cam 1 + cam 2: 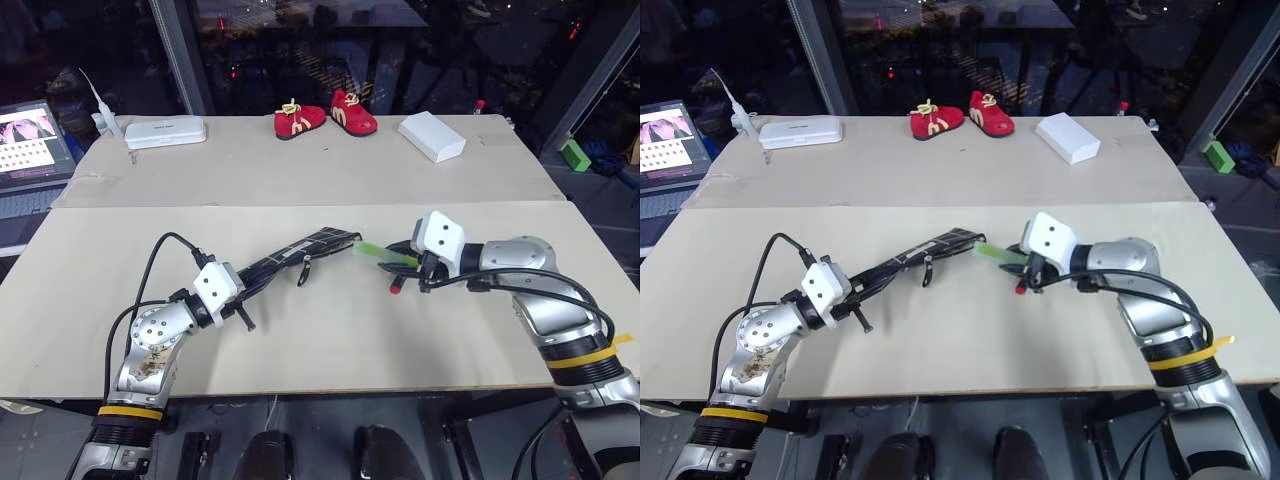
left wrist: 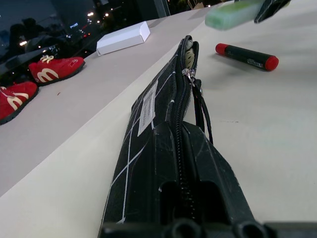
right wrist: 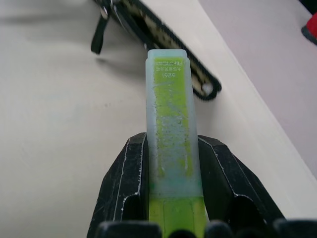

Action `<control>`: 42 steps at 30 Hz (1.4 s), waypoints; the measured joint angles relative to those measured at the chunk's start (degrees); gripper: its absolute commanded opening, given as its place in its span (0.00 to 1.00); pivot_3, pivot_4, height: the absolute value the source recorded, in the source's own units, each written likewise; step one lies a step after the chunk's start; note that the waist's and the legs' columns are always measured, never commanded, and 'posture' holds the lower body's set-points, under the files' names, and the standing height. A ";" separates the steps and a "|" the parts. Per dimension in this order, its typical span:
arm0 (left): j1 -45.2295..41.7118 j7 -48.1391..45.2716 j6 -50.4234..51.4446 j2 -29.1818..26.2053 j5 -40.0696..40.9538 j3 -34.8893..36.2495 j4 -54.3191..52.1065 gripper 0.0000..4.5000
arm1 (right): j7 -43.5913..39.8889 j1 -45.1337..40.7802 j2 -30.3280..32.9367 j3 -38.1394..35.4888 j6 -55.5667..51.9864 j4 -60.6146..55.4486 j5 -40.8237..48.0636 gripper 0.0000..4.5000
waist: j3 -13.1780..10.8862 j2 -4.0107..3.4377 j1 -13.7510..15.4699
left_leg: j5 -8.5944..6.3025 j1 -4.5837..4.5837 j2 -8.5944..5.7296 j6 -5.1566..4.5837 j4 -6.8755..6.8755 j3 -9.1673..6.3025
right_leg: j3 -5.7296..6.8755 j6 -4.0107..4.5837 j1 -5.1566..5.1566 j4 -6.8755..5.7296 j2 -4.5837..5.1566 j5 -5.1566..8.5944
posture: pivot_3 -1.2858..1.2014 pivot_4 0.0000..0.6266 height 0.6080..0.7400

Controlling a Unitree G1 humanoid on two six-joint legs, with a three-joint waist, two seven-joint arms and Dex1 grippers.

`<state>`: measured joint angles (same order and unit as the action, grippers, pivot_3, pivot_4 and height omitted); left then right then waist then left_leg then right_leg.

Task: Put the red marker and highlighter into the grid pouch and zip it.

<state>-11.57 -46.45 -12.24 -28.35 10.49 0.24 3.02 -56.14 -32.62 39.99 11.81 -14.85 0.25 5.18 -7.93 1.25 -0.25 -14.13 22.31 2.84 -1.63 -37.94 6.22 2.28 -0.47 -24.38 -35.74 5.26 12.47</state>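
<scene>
The right jaws [image 3: 172, 191] are clenched on the highlighter [image 3: 171, 114], gripping its lower half so that the capped end sticks out ahead of them. That end points at the open mouth of the grid pouch [image 1: 300, 255], near it but not yet inside. The left jaws [image 1: 243, 288] are clamped on the closed end of the pouch, holding it edge-up above the worktop [image 1: 330, 340], with the zipper line running along the top and the zipper cord [image 2: 203, 111] dangling from the slider close to the mouth. The pouch stretches from the left jaws toward the middle of the worktop, roughly midway between its near and far edges.

The red marker [image 2: 246, 56] lies flat on the worktop just beside the right jaws, on the near side of the pouch mouth, untouched.

Toward the far edge sit a pair of small red shoes [image 1: 325, 117], a white box [image 1: 432, 135] and a flat white case [image 1: 165, 132], all well apart from the work.

The mouth looks narrow and slack, as only one end of the pouch is held. The highlighter could catch on the fabric lip or the slider and push the pouch aside instead of sliding in. It could also slip from the grasp if driven against resistance. The loose cord hanging near the opening may snag the tip.
</scene>
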 measured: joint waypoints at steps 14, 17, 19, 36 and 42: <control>0.17 -0.05 -0.07 0.17 -0.03 -0.11 -0.01 0.00 | -0.71 -4.03 -4.09 1.37 2.14 6.58 -2.20 0.23 | 0.00 0.00 -0.42 | 0.00 -0.01 0.02 0.01 0.00 0.01 | 0.00 0.02 0.00 -0.03 -0.01 0.00 | 0.52 0.24 1.00; 0.56 -0.04 -0.09 0.21 -0.07 -0.15 -0.02 0.00 | -1.28 -4.83 -4.22 1.54 2.55 8.08 -2.83 0.23 | 0.00 0.00 -0.43 | 0.00 -0.02 0.02 0.01 0.00 0.01 | 0.00 0.02 0.00 -0.04 -0.01 0.00 | 0.52 0.24 1.00; 0.81 -0.02 -0.14 0.26 -0.07 -0.21 -0.06 0.00 | -1.36 -5.34 -4.30 1.85 3.21 9.14 -3.74 0.23 | 0.00 0.00 -0.49 | 0.00 -0.03 0.03 0.01 0.00 0.02 | -0.01 0.02 0.00 -0.04 -0.02 0.00 | 0.52 0.24 1.00; 0.87 -0.21 -0.28 0.24 -0.16 -0.36 -0.06 0.00 | -1.08 -12.50 -10.25 8.34 7.39 17.30 -11.79 0.23 | -0.01 -0.02 -0.56 | 0.00 -0.01 0.04 0.01 0.00 0.04 | -0.01 0.03 -0.04 -0.07 -0.01 -0.01 | 0.52 0.24 1.00; 0.77 -0.40 -0.28 0.25 -0.16 -0.55 -0.06 0.00 | 0.94 -14.62 -12.91 10.85 7.36 19.01 -16.16 0.23 | -0.01 -0.02 -0.57 | 0.00 -0.01 0.04 0.01 0.00 0.04 | 0.00 0.03 -0.05 -0.08 -0.01 -0.01 | 0.52 0.24 1.00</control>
<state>-10.79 -46.85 -12.52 -28.10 10.33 -0.31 2.96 -55.20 -47.24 27.08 22.65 -7.49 19.26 -10.98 -7.94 1.23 -0.81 -14.12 22.30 2.87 -1.62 -37.94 6.26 2.28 -0.45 -24.43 -35.82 5.25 12.46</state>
